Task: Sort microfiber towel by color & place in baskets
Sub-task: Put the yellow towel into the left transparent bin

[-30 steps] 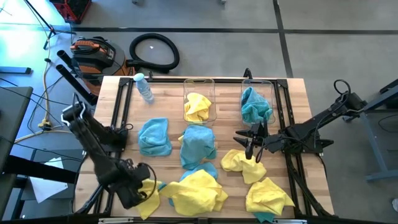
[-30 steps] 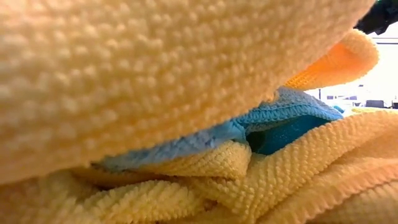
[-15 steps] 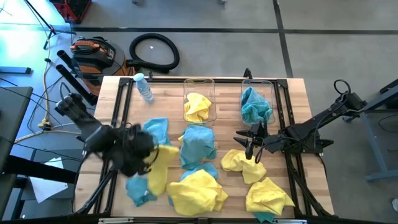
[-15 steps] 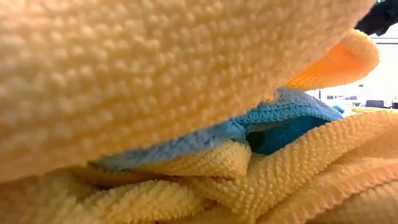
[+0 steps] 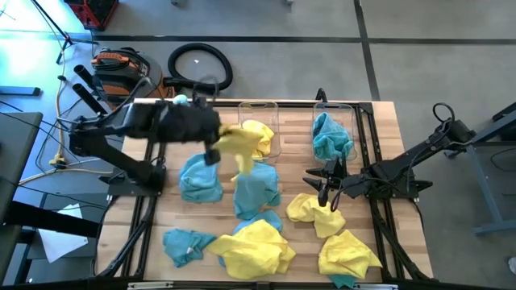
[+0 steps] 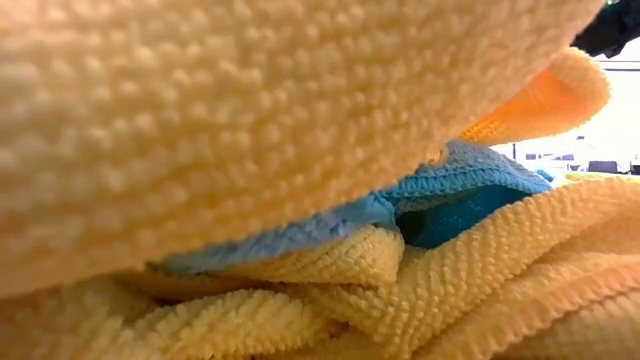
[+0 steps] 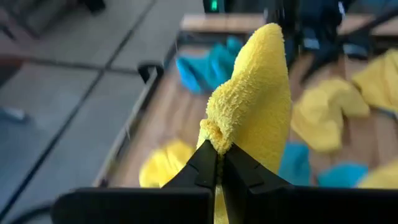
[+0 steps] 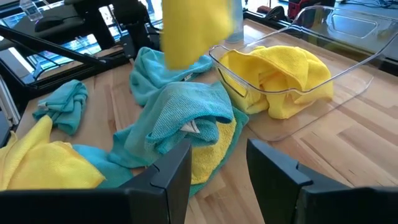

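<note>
Wooden table (image 5: 214, 121) | grey floor (image 5: 403, 48) | left end effector (image 7: 219, 163) pinching yellow towel (image 7: 255, 106) | right end effector (image 8: 217, 163) seemingly spread

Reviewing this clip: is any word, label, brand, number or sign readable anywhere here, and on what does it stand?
None readable in any view.
The white tag sewn to a teal towel: too small to read.
The clear bottle shows no legible label.
The orange-and-black device on the floor: any marking is too small.
</note>
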You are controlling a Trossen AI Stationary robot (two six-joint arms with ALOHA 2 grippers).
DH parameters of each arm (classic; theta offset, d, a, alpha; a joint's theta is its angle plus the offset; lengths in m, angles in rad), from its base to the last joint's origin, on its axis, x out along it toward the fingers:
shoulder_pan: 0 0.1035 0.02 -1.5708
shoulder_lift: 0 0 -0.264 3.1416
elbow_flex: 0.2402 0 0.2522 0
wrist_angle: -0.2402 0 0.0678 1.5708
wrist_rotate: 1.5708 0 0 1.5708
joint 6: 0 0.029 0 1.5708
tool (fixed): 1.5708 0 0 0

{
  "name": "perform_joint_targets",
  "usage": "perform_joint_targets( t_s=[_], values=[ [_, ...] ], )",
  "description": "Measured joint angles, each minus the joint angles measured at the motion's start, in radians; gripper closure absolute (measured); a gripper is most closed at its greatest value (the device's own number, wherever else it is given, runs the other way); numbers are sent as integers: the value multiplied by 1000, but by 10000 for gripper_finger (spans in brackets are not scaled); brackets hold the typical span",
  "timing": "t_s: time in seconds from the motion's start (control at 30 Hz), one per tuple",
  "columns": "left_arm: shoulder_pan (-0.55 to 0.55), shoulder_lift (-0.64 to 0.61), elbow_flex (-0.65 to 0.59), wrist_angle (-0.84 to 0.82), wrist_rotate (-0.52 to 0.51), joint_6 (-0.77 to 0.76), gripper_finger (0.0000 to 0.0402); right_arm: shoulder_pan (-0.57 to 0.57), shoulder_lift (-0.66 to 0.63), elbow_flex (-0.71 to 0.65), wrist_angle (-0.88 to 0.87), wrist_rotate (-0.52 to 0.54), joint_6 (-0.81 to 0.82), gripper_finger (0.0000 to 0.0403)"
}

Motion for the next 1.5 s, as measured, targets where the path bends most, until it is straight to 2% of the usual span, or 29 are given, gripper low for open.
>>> perform_joint_targets(
  t_s=[0.3,0.4,0.47,0.6,0.93,1.2,1.37,1.5],
  values=[
    [295,78,-1,213,193,169,401,0,0,0,-27,0,2,254],
    [369,128,0,280,303,181,401,0,0,0,-36,0,3,254],
    [409,162,0,268,344,181,401,0,0,0,-40,0,3,254],
    [461,241,-1,202,351,176,401,0,0,0,-52,0,15,254],
    [493,519,-1,167,381,172,401,0,0,0,-158,0,115,254],
    [498,746,-1,180,382,180,401,0,0,0,-170,0,143,254],
    [498,838,-2,186,382,180,399,0,0,0,-170,0,143,254],
    [502,862,-1,190,382,169,375,0,0,0,-170,0,143,254]
  ],
)
